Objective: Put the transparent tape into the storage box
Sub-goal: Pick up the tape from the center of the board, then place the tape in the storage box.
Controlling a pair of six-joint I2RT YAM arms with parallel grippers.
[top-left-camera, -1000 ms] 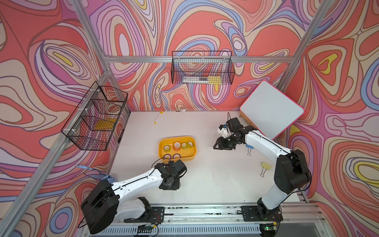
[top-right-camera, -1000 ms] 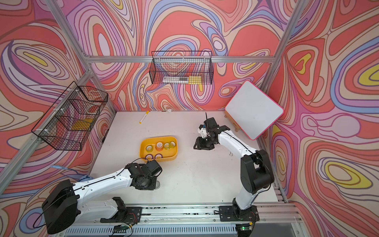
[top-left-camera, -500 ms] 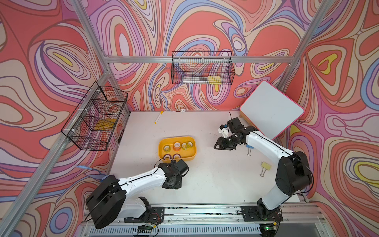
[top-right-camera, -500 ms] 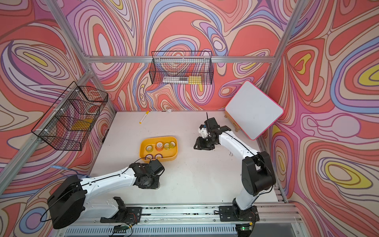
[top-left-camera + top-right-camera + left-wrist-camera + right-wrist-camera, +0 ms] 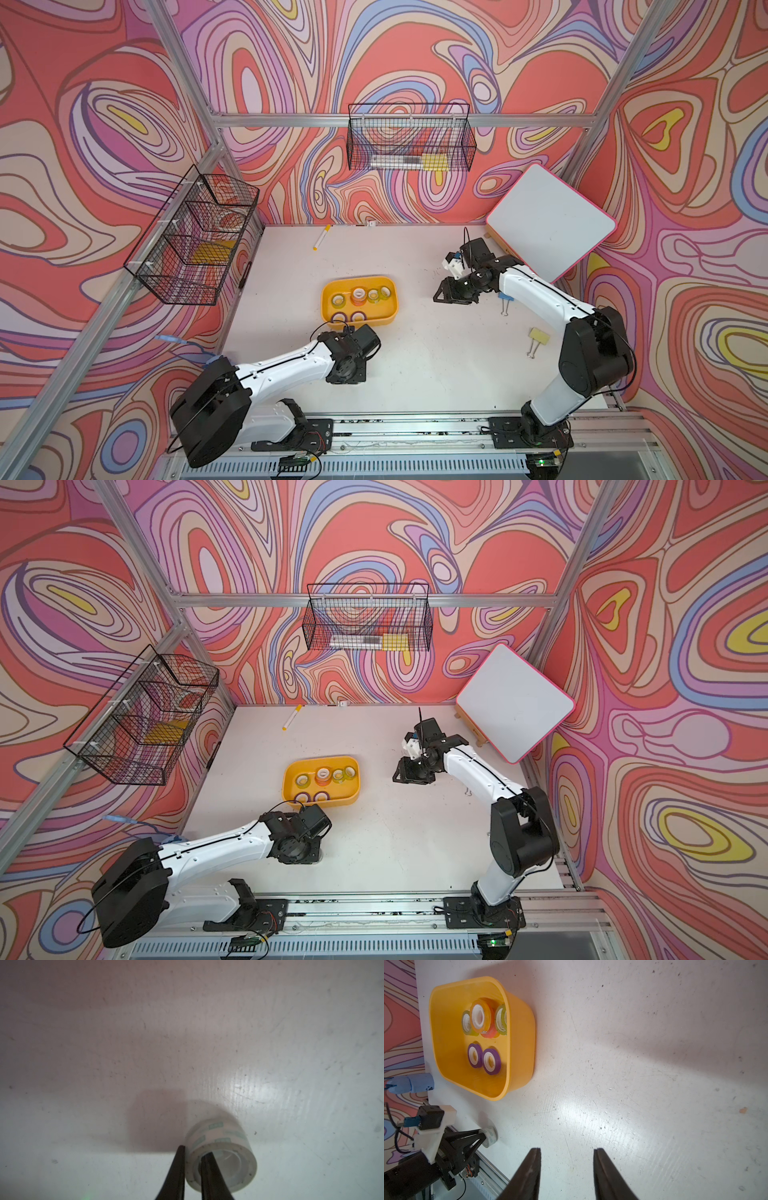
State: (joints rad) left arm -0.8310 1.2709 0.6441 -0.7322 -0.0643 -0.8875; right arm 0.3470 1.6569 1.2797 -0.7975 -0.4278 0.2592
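The transparent tape (image 5: pixel 223 1147) is a clear roll with a white core, low on the white table near its front edge. My left gripper (image 5: pixel 193 1152) is shut on the roll's wall, one finger inside the core and one outside. The right wrist view shows the same grip on the tape (image 5: pixel 490 1135). In both top views the left gripper (image 5: pixel 348 374) points down and hides the roll. The yellow-orange storage box (image 5: pixel 358 279) (image 5: pixel 321 759) (image 5: pixel 520 1043) sits just behind it and holds several coloured rolls. My right gripper (image 5: pixel 566 1149) (image 5: pixel 451 293) stands open and empty, right of the box.
A marker (image 5: pixel 321 237) lies near the back wall. A blue binder clip (image 5: pixel 504 300) and a yellow one (image 5: pixel 537 337) lie beside the right arm. A whiteboard (image 5: pixel 548 220) leans at the back right. Wire baskets (image 5: pixel 409 139) (image 5: pixel 195 237) hang on the walls.
The left gripper's jaws have closed onto the wall of the tape roll, and its wrist shifted slightly. The right arm has not moved.
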